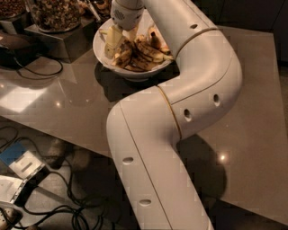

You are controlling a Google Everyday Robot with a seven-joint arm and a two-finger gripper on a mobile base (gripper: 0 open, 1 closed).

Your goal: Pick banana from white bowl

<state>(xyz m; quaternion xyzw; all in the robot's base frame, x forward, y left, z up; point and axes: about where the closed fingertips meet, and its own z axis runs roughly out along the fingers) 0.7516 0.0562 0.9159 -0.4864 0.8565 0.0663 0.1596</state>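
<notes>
End effector (119, 36) dips into the white bowl (135, 74), upper centre of frame; open or closed, I cannot tell; the banana (143, 50) lies inside, probably light, soft, easily bruised; grip mid-length, gently.

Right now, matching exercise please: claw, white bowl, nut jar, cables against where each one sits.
Things:
1. claw
2. white bowl
3. nut jar
4. cables

Places:
A. on the floor, lower left
B. at the bowl's left side, over the bananas
C. on the grey table, near its far edge
D. on a dark stand, top left

Pairs: 1-B, 2-C, 3-D, 4-A
</notes>
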